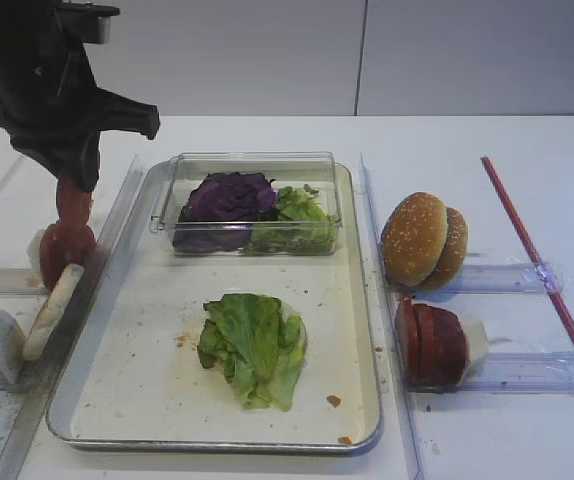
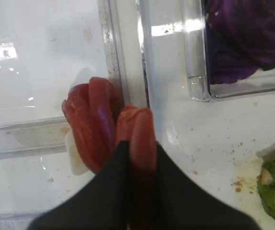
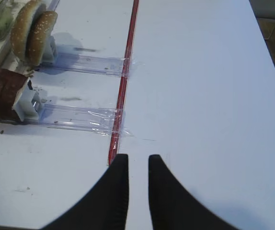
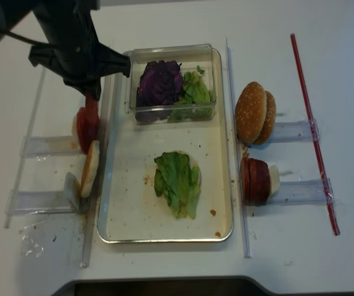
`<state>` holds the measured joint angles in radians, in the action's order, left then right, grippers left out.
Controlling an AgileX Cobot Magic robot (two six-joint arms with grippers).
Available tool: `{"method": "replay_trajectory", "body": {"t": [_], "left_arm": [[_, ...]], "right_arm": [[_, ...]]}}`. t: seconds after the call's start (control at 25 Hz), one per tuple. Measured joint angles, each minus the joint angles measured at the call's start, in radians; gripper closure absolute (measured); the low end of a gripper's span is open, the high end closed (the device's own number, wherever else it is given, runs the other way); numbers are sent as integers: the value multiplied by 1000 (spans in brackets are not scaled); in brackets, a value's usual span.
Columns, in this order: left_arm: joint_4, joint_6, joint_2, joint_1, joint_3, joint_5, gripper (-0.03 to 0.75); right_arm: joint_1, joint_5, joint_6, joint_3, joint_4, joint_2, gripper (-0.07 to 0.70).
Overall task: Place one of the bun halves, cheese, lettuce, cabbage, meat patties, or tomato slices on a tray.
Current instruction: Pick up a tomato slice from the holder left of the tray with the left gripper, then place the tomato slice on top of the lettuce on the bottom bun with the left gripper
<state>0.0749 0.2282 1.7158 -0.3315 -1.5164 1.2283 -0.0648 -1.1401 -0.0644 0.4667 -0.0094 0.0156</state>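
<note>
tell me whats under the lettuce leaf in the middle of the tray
A pale round edge peeks out beside the lettuce on the tray, possibly a bun half; the leaf covers the rest.

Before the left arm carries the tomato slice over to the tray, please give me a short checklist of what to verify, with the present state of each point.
1. Left gripper shut on a thin red tomato slice: ok.
2. Held slice lifted free of the other upright red slices: cannot tell; they look very close.
3. Silvery metal tray has bare floor for placing: ok, around the green lettuce leaf.
4. Clear plastic box of purple cabbage sits at the tray's far end, away from that lettuce leaf: ok.
5. Right gripper open, over bare table, away from tray: ok.
</note>
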Motion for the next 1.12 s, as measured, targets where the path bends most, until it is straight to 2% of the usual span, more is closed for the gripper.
{"method": "replay_trajectory", "body": {"t": [0.36, 0.6, 0.8, 1.12], "left_arm": [[-96, 15, -94, 0, 2, 4, 659], [-213, 7, -188, 0, 80, 9, 659], [-305, -43, -239, 0, 154, 12, 660], [-473, -203, -250, 0, 288, 9, 660]], "right_arm": [[0, 0, -2, 0, 0, 0, 490], [0, 0, -2, 0, 0, 0, 490], [0, 0, -2, 0, 0, 0, 490], [0, 0, -2, 0, 0, 0, 490]]}}
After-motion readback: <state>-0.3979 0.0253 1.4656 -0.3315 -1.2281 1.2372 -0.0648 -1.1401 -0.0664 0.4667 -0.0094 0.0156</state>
